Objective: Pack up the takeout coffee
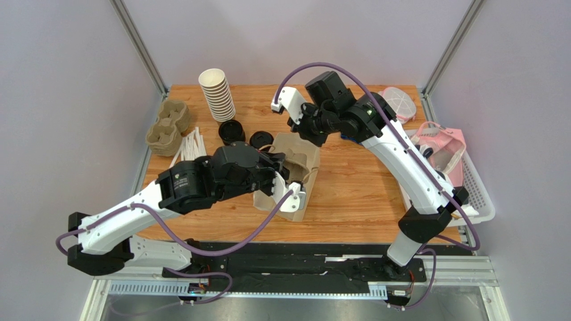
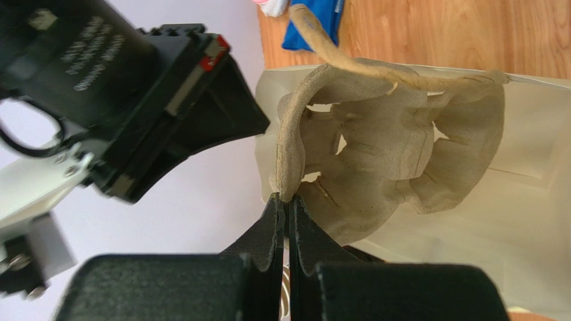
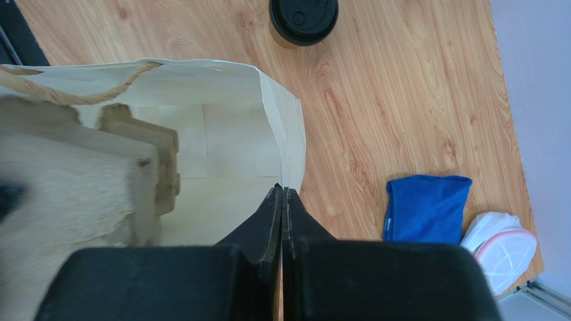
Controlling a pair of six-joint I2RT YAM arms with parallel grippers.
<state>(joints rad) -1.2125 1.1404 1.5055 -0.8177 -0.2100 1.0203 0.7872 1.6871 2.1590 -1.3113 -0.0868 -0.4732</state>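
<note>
From above, the bag (image 1: pixel 308 179) is being held upright at the middle of the tabletop (image 1: pixel 362 194). A pulp carrier's edge is being pinched by the left claw (image 1: pixel 286 174) and the bag's far rim by the right claw (image 1: pixel 307 138), apparently so that the mouth is being spread for loading. The coffee (image 1: pixel 261 140) is standing outside, just beside the bag's left side, toward the tabletop's far edge.

In the left wrist view, the pulp carrier's edge is being gripped by the clenched left claw (image 2: pixel 287 200). The carrier (image 2: pixel 375 167) is being held at the bag's mouth, its cup holes facing the opening, seemingly ready for the coffee.

In the right wrist view, the bag's far rim is being gripped by the right claw (image 3: pixel 283 194), clenched likewise, and the wall is being drawn outward. The coffee (image 3: pixel 303 20) is being shown beyond the bag, apart from it. It is upright, its brown kraft body mostly hidden under a round black lid (image 3: pixel 303 12) with a raised rim.
</note>
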